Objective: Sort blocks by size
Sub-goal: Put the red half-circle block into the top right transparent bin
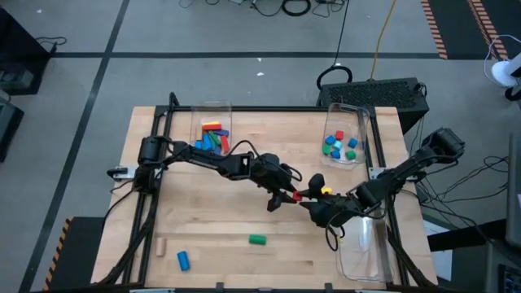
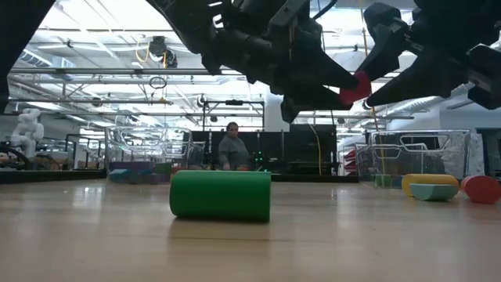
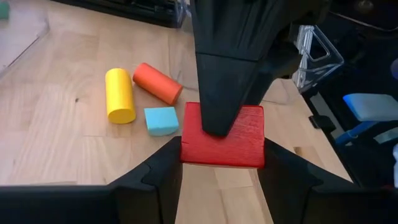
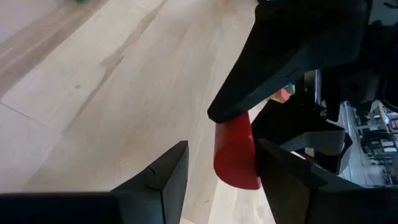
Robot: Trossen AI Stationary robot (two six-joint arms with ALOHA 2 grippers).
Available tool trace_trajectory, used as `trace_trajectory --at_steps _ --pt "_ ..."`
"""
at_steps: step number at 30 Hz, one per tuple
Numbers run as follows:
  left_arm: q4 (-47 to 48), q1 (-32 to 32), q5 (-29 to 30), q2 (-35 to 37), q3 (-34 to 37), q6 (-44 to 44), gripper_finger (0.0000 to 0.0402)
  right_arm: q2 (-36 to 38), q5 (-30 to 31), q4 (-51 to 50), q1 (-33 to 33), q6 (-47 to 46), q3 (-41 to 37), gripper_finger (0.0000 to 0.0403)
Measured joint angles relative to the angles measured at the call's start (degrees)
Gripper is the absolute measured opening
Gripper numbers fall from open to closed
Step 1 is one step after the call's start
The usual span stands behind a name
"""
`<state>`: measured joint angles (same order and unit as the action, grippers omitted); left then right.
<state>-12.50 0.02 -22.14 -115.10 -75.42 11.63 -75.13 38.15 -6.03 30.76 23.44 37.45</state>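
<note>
Red is the block (image 3: 222,140) caught in the middle, and both claws are on it at once. The left claw (image 3: 222,163) has its two dark fingers pressed on the block's two sides, and the right claw (image 4: 219,167) has one finger lying across the block's top, with the red piece sitting between its own two fingers too. Both claws hang up in the air over the wooden table (image 1: 220,212), so the red block is off the wood. Just past the left claw, down on the table, lie three more blocks close together: a yellow roller (image 3: 120,95), an orange roller (image 3: 157,83) and a small light blue block (image 3: 161,121). The yellow and orange ones almost meet at one end, and the light blue one sits right next to them. Farther from the claws, toward the front of the table, a green roller (image 1: 257,240) lies on its side alone. Still farther off, near the front left corner, are a blue roller (image 1: 183,260) and a plain wood bar (image 1: 161,247). At the far end of the table stand two clear bins. The bin behind the left claw (image 1: 213,130) holds long blocks in many colours. The bin behind the right claw (image 1: 343,137) holds small blue, green and red blocks. A third clear bin (image 1: 364,248) sits right under the right arm.
</note>
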Motion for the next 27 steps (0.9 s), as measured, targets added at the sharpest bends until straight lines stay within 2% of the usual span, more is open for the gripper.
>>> trace_trajectory --at_steps 3,11,17,22,27 --pt "-0.1 -0.1 -0.3 0.0 0.0 0.0 0.0176 -0.4 0.0 1.4 0.0 0.1 0.0 0.0155" --pt "0.0 -0.1 -0.4 0.0 0.0 0.4 0.0179 -0.4 0.1 2.3 -0.4 0.9 0.0 0.0068" --pt "-1.2 -0.1 0.2 0.1 0.0 -0.3 0.0230 -0.1 0.5 1.3 -0.8 -4.5 0.1 0.0067" --pt "1.0 -0.1 7.7 0.1 0.0 -0.6 0.0281 3.5 4.3 -9.8 -1.3 -16.0 2.3 0.0068" --pt "2.5 0.8 11.7 0.1 0.0 -1.8 0.0292 10.3 9.4 -28.5 -3.5 -32.1 5.2 0.0068"
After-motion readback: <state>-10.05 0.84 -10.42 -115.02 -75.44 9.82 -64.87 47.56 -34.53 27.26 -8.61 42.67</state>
